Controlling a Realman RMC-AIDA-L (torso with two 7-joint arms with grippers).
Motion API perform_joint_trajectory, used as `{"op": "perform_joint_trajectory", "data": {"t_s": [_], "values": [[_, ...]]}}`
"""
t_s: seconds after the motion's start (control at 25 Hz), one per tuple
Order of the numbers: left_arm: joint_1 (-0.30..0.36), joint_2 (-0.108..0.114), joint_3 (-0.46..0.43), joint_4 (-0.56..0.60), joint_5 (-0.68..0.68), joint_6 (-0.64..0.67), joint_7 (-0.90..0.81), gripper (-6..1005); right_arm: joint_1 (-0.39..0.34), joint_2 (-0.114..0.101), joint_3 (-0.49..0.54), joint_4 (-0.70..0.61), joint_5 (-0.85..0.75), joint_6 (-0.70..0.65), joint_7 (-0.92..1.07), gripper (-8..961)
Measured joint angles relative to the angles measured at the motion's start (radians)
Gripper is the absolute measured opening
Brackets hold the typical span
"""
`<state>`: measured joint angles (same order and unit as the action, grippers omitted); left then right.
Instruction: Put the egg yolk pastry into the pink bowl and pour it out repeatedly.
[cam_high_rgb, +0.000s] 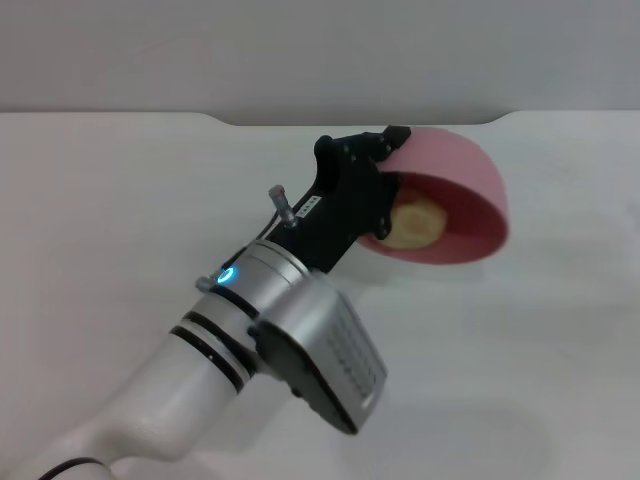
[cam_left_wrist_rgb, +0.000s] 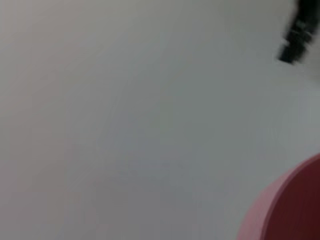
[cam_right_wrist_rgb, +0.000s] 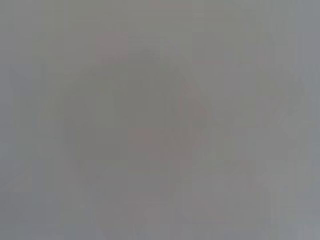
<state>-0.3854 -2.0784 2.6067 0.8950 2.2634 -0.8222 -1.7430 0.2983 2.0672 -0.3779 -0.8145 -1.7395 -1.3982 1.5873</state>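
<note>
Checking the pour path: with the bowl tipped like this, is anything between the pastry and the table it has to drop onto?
Nothing visible blocks it. The left gripper holds the pink bowl tilted on its side, the egg yolk pastry lies at the lower rim, and the white table below shows bare.
</note>
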Motion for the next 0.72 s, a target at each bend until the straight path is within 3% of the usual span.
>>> {"op": "perform_joint_trajectory", "data": {"t_s": [0.16, 0.52, 0.68, 0.72], "values": [[-0.017, 0.000, 0.017, -0.048, 0.001, -0.076, 0.135, -1, 0.002, 0.002, -0.002, 0.002, 0.000, -0.001, 0.000, 518], [-0.047, 0.000, 0.010, -0.100, -0.032, -0.087, 0.170, -1, -0.002, 0.005, -0.005, 0.013, 0.001, -0.005, -0.001, 519], [-0.060, 0.000, -0.038, -0.056, -0.179, -0.020, 0.100, 0, 0.005, 0.005, -0.009, 0.025, 0.003, -0.018, -0.001, 519], [-0.063, 0.001, -0.089, -0.018, -0.272, 0.049, 0.062, 0, 0.009, 0.005, -0.010, 0.031, 0.003, -0.023, -0.001, 519]]}}
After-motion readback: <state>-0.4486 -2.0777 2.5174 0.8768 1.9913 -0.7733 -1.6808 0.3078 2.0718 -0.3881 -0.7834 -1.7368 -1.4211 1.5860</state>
